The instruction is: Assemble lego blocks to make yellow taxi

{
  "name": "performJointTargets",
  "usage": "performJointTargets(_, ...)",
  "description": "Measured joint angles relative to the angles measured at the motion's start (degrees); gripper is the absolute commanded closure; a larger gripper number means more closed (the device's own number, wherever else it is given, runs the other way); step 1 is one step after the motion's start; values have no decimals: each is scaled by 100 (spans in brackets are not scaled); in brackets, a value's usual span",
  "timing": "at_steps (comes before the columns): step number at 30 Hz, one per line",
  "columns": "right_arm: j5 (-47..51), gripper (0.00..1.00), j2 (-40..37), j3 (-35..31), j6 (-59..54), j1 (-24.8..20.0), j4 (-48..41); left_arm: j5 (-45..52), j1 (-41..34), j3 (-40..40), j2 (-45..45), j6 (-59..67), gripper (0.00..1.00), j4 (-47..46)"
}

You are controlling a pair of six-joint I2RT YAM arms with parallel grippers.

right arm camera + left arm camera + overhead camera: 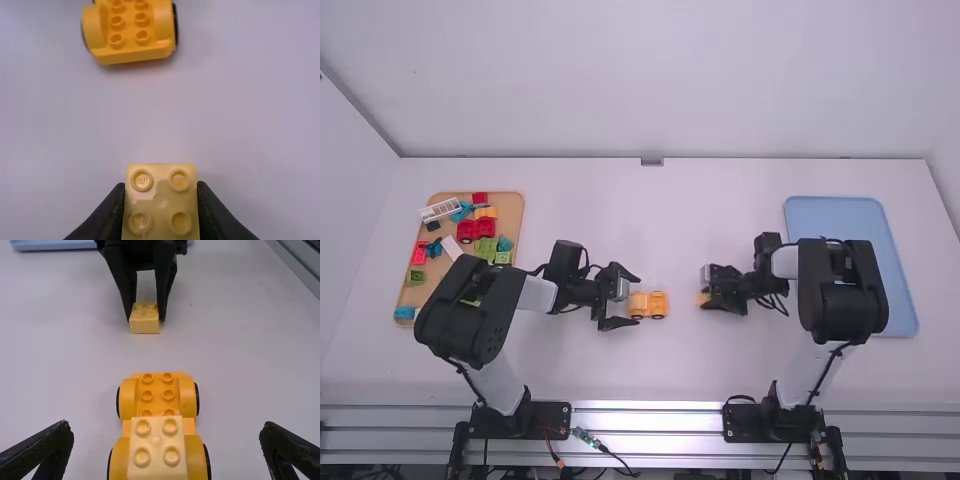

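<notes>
"Yellow taxi body [157,395] first: where is it?"

"Partly between the spread fingertips of the left claw [638,300], its other end pointing towards the right claw [706,297]. It looks like smooth, warm yellow plastic, with rounded wheel arches, black-edged wheels [197,399] and raised round studs."

"Anything on top?"

"A paler, square block with four studs, the mounted block [157,452], sits on the end nearer the left claw; the left wrist view gives me that. From the right wrist view I get the bare studded end facing the right claw, and its straight lower lip."

"What has each claw got?"

"The left one is wide open and grips nothing, its dark, rough-looking fingers apart from the body on both sides. The right one is closed on the held block [160,200], pale yellow and squared off, also four-studded, one finger pressed to each side. I can't tell whether that block touches the worktop [570,360]."

"And edges, room?"

"White surface separates the body from the right claw, with a strip beside each row of wheels before the left claw's fingers. Past the left claw, well away from the body, the high view adds a wood-coloured tray [508,200] of coloured bricks [486,228]. Beyond the right claw is a flat blue tray [898,290] with rounded corners, partly behind that arm."
</notes>
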Motion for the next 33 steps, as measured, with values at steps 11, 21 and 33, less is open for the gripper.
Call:
performJointTargets(11,-269,97,-81,872,-17,0,-1510,-221,-358,2,603,-369,1,1008)
performJointTargets(21,-437,100,-127,953,-15,372,-1561,-890,-789,13,1189,-1110,1,1711)
performJointTargets(33,-737,100,-514,824,186,638,-992,-885,-756,116,1233,-1169,48,1707)
